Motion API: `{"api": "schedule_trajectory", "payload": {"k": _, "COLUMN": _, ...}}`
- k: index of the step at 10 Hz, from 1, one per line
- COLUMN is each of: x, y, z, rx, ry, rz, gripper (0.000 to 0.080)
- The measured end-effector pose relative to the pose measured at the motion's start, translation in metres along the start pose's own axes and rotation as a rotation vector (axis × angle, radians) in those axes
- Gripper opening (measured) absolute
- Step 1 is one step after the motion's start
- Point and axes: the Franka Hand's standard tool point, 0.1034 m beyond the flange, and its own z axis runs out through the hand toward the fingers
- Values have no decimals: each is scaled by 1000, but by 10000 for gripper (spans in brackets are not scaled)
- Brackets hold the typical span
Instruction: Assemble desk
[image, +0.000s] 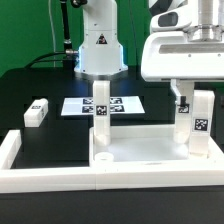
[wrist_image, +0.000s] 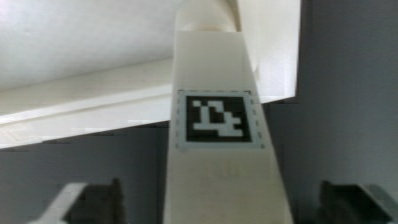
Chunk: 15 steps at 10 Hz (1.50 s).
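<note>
Straddling one upright leg (image: 203, 125), the gripper (wrist_image: 222, 205) gapes wide; a second leg (image: 101, 110) stands well apart.

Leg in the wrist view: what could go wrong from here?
1. The leg stands between the fingers of the gripper, which looks open with a gap on each side. Closing off-centre could tilt it.
2. A second upright leg stands in the white tray. A wide swing might knock it.

The black surface (image: 62, 135) lies open between the flat white tagged plastic block (image: 37, 112) and one upright white square leg (image: 101, 112), while a second upright leg (image: 201, 125) and the tray's raised rim (image: 140, 133) block the exterior view's right.
</note>
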Motion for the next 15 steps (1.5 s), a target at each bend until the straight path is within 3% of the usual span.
{"api": "schedule_trajectory", "payload": {"k": 1, "x": 0, "y": 0, "z": 0, "rx": 0, "ry": 0, "rz": -1, "gripper": 629}}
{"api": "schedule_trajectory", "payload": {"k": 2, "x": 0, "y": 0, "z": 0, "rx": 0, "ry": 0, "rz": -1, "gripper": 644}}
{"api": "schedule_trajectory", "payload": {"k": 6, "x": 0, "y": 0, "z": 0, "rx": 0, "ry": -1, "rz": -7, "gripper": 649}}
{"api": "schedule_trajectory", "payload": {"k": 8, "x": 18, "y": 4, "z": -18, "rx": -3, "ry": -41, "rz": -38, "gripper": 649}}
{"api": "schedule_trajectory", "payload": {"k": 9, "x": 21, "y": 7, "z": -19, "rx": -3, "ry": -41, "rz": -38, "gripper": 649}}
{"api": "schedule_trajectory", "payload": {"k": 11, "x": 18, "y": 12, "z": -16, "rx": -16, "ry": -64, "rz": -38, "gripper": 649}}
{"api": "schedule_trajectory", "payload": {"k": 13, "x": 19, "y": 19, "z": -16, "rx": -62, "ry": -197, "rz": -42, "gripper": 649}}
{"api": "schedule_trajectory", "payload": {"k": 15, "x": 25, "y": 21, "z": -21, "rx": -88, "ry": -300, "rz": -9, "gripper": 649}}
